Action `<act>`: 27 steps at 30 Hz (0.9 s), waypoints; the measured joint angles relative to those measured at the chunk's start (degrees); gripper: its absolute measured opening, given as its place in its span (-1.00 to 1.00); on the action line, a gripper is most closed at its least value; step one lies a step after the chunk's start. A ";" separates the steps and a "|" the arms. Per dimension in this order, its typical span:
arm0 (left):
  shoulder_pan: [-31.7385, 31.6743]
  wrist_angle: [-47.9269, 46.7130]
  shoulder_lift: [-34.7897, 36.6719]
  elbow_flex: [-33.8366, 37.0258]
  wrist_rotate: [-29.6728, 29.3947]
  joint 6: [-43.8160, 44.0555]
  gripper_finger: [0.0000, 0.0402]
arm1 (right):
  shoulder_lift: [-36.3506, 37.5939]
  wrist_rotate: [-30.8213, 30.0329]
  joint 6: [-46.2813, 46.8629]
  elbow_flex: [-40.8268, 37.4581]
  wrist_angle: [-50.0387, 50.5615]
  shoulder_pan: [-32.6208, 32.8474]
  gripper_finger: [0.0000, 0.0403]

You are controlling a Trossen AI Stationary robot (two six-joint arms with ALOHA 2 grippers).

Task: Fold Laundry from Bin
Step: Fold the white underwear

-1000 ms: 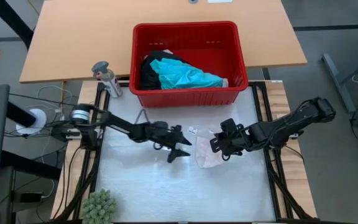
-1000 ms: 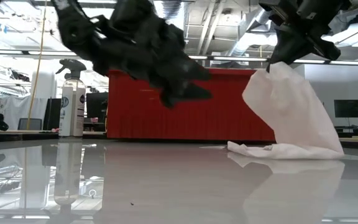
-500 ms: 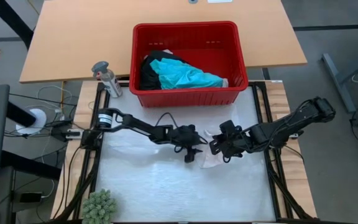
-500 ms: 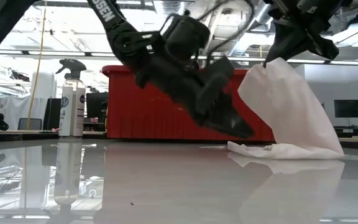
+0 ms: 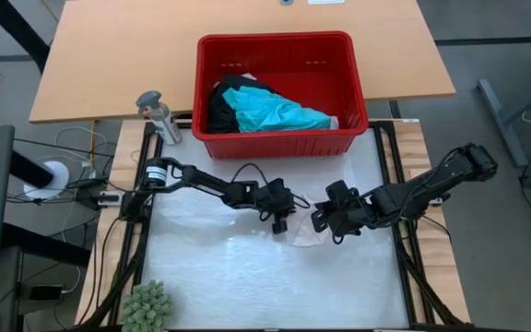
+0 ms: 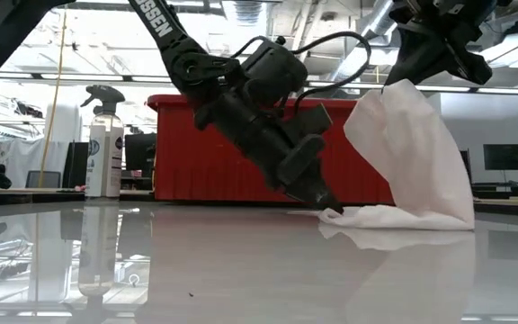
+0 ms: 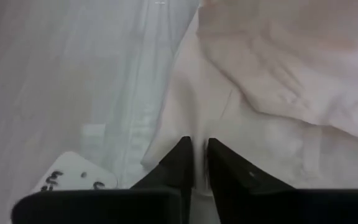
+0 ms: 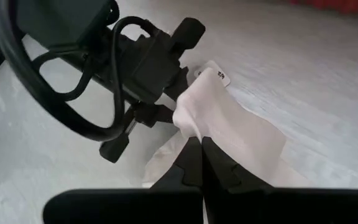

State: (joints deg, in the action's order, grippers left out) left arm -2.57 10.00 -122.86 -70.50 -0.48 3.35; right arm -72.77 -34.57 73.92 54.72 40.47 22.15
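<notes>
Pale pink-white cloth is what both arms have hold of: the small garment [image 6: 412,162] sits on the white mat [image 5: 219,277] of the desk, between the two arms and in front of the bin [image 5: 282,92]. In the low view we see one corner of it lifted high while its lower edge lies flat on the mat. The right gripper [image 8: 201,149] has its fingers pressed together on that raised corner, holding it up well above the surface. The left gripper [image 7: 199,163] is down at the mat, its fingers drawn nearly together on the garment's near edge; in its wrist view we see a thin fold of the fabric between the tips. A small white tag [image 7: 73,177] with dark print lies on the mat just beside that gripper.

Behind them we see the red bin on the tan wooden desk top [image 5: 109,55], its front wall at the far edge of the mat. Inside it lie a turquoise shirt [image 5: 279,114] and black clothing [image 5: 221,103], heaped toward its left and front.

A spray bottle [image 5: 158,114] stands left of the bin, at the mat's far left corner. A small green plant [image 5: 146,304] sits at the near left corner of the mat.
</notes>
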 joint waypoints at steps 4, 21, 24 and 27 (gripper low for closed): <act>0.04 -5.61 0.32 -0.15 -2.99 2.30 -0.92 | 0.00 0.23 5.26 0.00 4.52 0.28 -0.92; 0.02 -10.92 1.81 0.13 -5.17 4.83 -0.92 | -0.24 9.71 25.04 -0.44 25.53 4.34 -0.79; 0.02 -11.05 1.81 0.13 -5.16 4.68 -0.92 | -0.24 14.18 26.32 -1.77 25.80 5.60 -0.75; 0.04 -11.41 1.83 0.13 -5.14 4.89 -0.92 | -0.25 16.99 26.53 -2.59 25.90 7.09 -0.67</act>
State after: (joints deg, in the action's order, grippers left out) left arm -2.52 -1.41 -121.03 -70.37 -5.62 8.25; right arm -73.03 -17.57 100.46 52.13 66.37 29.24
